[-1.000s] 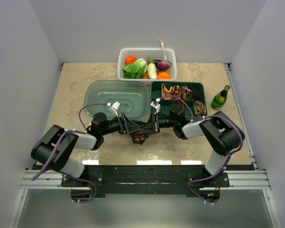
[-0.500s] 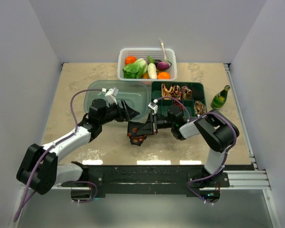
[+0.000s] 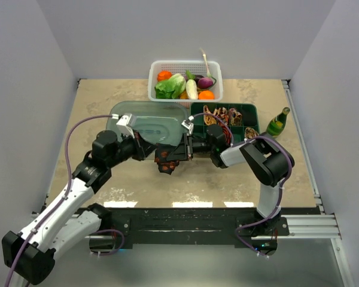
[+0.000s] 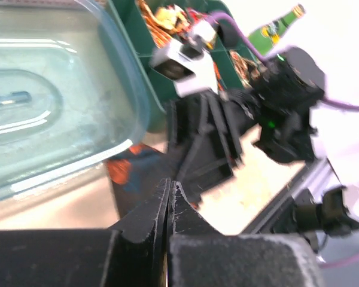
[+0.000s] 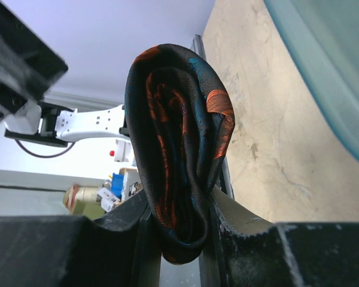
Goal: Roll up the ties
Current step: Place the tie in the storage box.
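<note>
Beige stone-look table, pale grey walls, right gripper clamping rolled black tie, left gripper closed, empty

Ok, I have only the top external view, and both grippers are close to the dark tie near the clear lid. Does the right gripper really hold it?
Observer: Yes. In the right wrist view the right gripper clamps the black tie, a folded roll with orange-red motifs, between both fingers.
Operator: And the left one, does it grip a part too?
Observer: No. The left wrist view shows the left gripper shut, with nothing between its jaws.
Operator: Is any tail hanging loose?
Observer: None shows in the right wrist view. The layers lie close together and stand up out of the fingers.
</note>
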